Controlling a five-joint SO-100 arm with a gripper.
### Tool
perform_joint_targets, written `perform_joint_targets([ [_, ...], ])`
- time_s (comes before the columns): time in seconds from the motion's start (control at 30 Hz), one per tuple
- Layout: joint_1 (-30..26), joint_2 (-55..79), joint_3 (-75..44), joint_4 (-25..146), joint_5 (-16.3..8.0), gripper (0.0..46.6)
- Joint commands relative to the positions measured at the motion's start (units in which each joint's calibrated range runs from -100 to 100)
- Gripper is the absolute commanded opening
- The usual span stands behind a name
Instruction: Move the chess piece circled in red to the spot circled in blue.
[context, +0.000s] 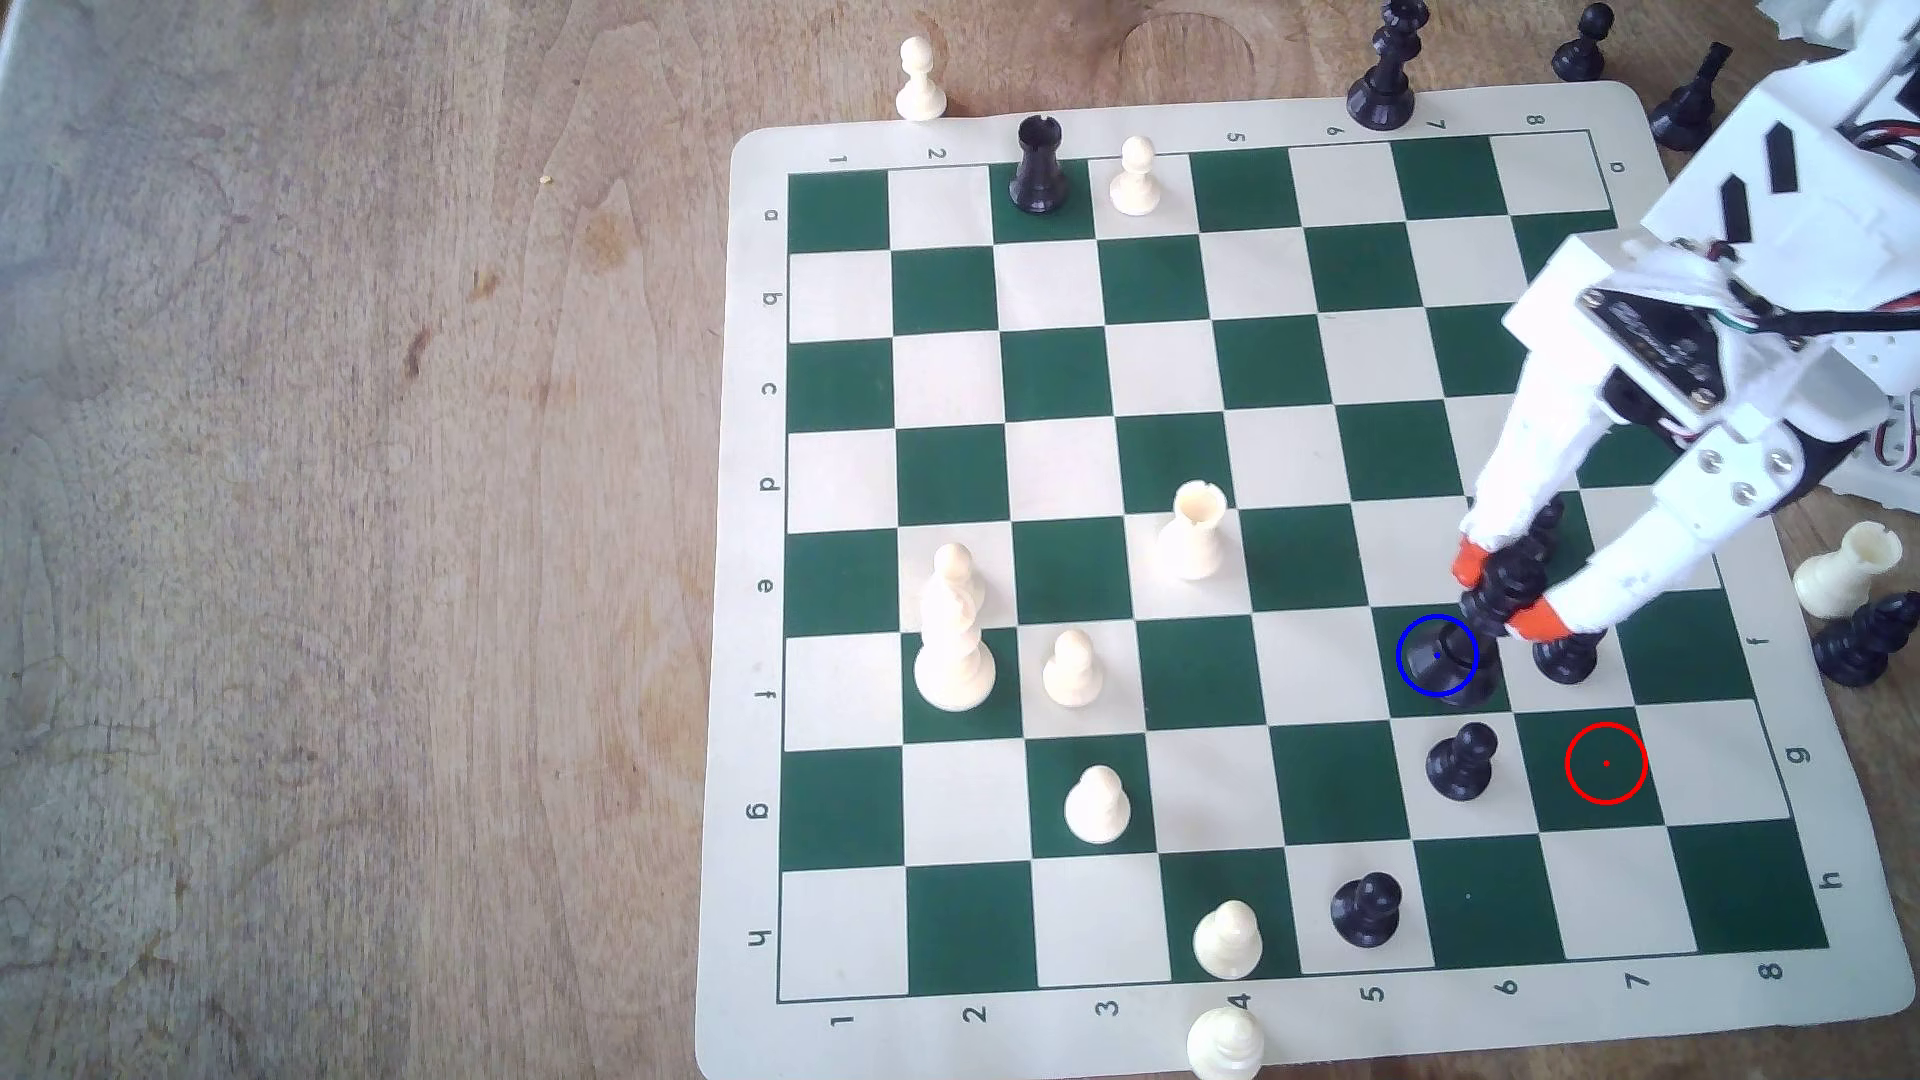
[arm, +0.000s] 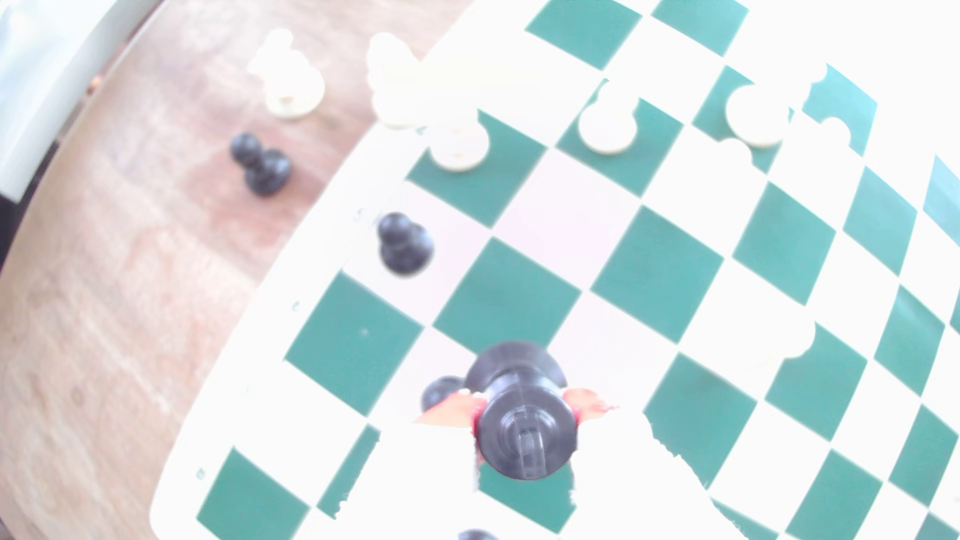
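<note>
Currently the gripper (context: 1504, 592) is clamped on the chess piece (context: 1496, 602), orange fingertips (context: 1470, 561) pinching it just below the head from both sides. The piece leans: head tilted toward the arm, base held in the air above the dark green square marked by the blue ring (context: 1437, 655), the ring overlapping the base's edge. The red ring (context: 1606, 763) marks a bare green square one row nearer the camera and toward the exterior view's right of the blue ring. A black pawn (context: 1463, 761) stands between the two rings, one square below the blue one. Another black piece (context: 1567, 656) sits just right of the held piece, partly behind the finger. In the wrist view the chess piece (arm: 524, 426) is seen from above, orange pads (arm: 452, 410) tight against both flanks, image overexposed.
</note>
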Motion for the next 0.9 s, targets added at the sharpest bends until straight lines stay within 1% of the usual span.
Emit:
perform_joint_targets([
  [0.0, 1.65, 1.02, -1.06, 0.26, 0.83, 1.7],
  [0.1, 1.65, 1.19, 2.57, 0.18, 1.51, 1.7],
  [0.37, 1.34, 1.87, 7.19, -1.95, 1.51, 1.7],
  [0.53, 1.5, 3.99, 10.73, -6.13, 1.56, 1.8],
  [0.87, 1.73, 3.91, 11.09, -6.78, 1.81, 1.8],
])
